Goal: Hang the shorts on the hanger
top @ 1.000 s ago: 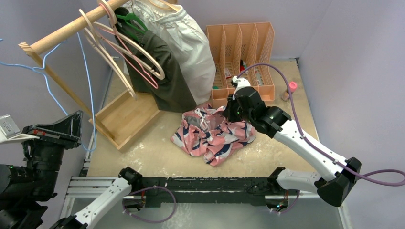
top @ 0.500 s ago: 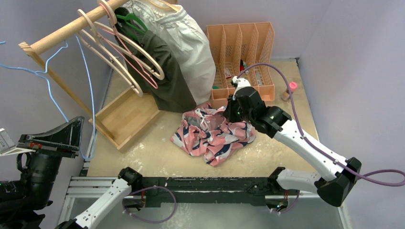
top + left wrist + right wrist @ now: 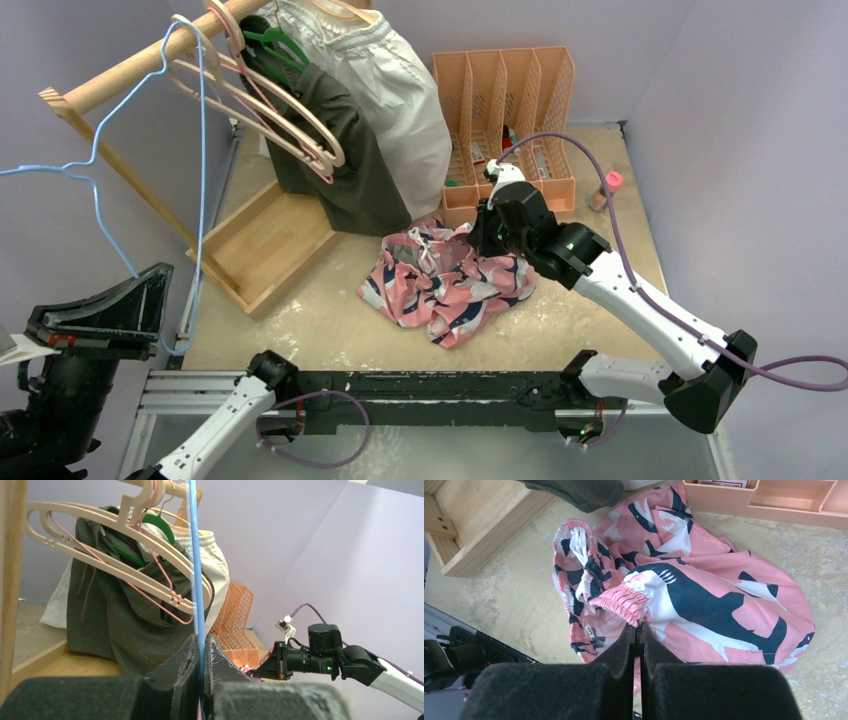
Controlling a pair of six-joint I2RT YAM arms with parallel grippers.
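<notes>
The pink shark-print shorts (image 3: 450, 280) lie crumpled on the table in front of the orange file rack; they also show in the right wrist view (image 3: 704, 595). My right gripper (image 3: 638, 630) is shut on their elastic waistband (image 3: 621, 602), and in the top view it (image 3: 484, 240) stands at the shorts' far right edge. The thin light-blue wire hanger (image 3: 200, 150) hangs in the air at the far left, off the table. My left gripper (image 3: 201, 642) is shut on its wire (image 3: 195, 555); in the top view it (image 3: 145, 290) is low at the left edge.
A wooden rail (image 3: 150, 60) on a wooden stand (image 3: 265, 240) carries beige hangers (image 3: 260, 110), a green hanger (image 3: 270, 42), a dark olive garment (image 3: 345, 160) and a white garment (image 3: 400, 90). An orange file rack (image 3: 505, 120) stands behind the shorts. A pink-capped bottle (image 3: 608, 188) stands at the right.
My left gripper has moved toward the near edge with the blue hanger, whose wire now rises up toward the rail. The right gripper and the shorts have not moved.
</notes>
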